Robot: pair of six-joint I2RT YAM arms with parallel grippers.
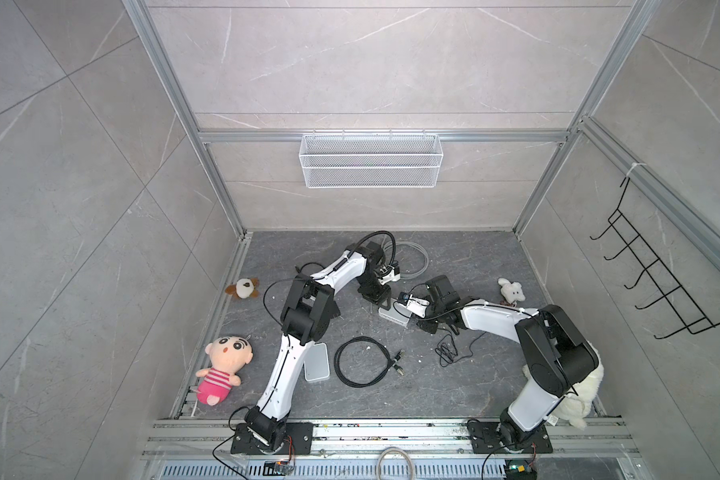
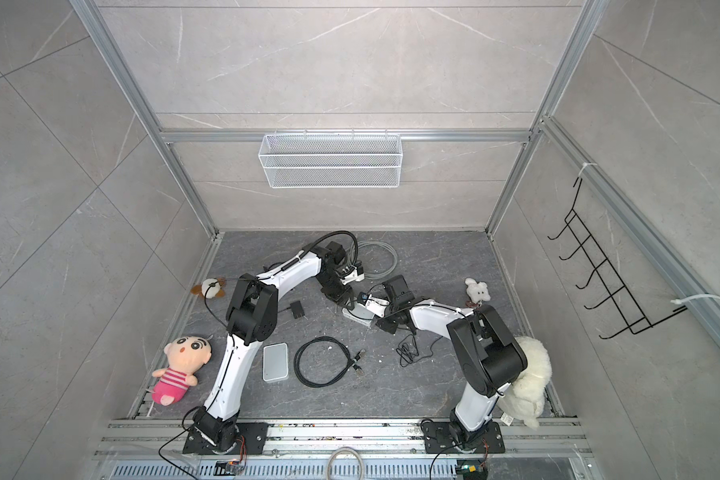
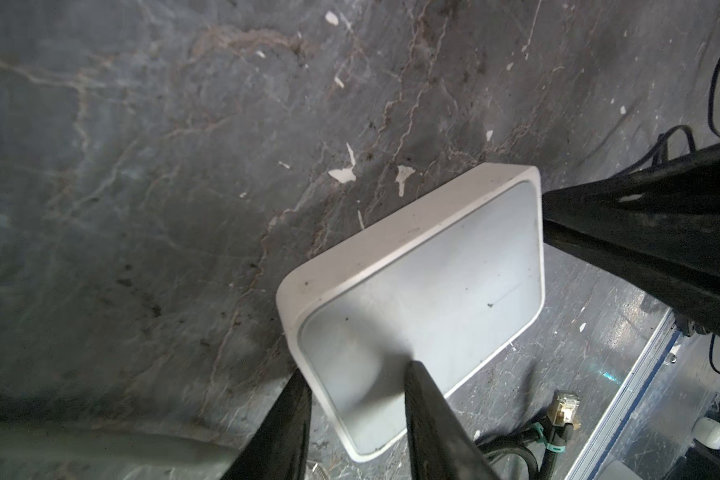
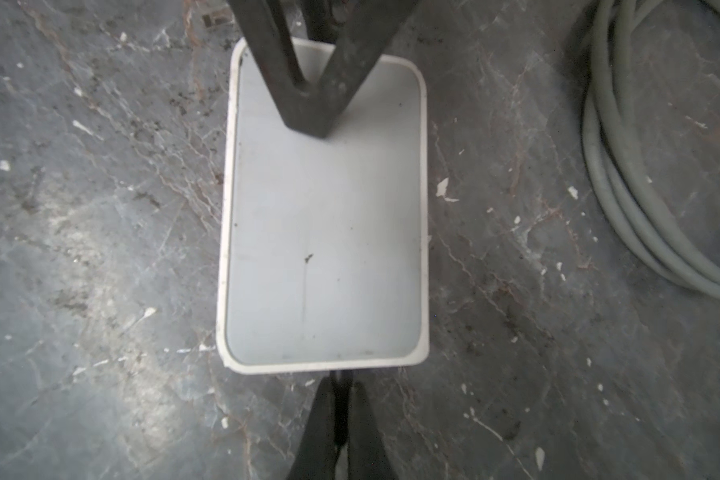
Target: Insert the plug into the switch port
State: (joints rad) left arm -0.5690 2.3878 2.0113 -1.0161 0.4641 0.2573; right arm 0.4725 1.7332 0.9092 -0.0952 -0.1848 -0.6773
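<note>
Near the middle of the table [image 4: 100, 249] sits the white switch [image 4: 325, 249], lying flat with its smooth top up, and both arms meet over it. The left end effector [image 3: 356, 370] has its fingers spread a little. One tip rests on the top of the switch and the other hangs just beside its edge. I think it presses down there so the switch cannot slide. The right end effector [image 4: 341, 380] has its fingers pressed together, and its tip sits right at the other short end of the switch, maybe to put the plug in. I can see a thin black plug pinched in it. The holes for plugs are hidden from every view. The plug [image 3: 566, 409] is already held. It sits in the right end effector at the end of the thin black cable, close to the switch, so no arm must pick it up first.
</note>
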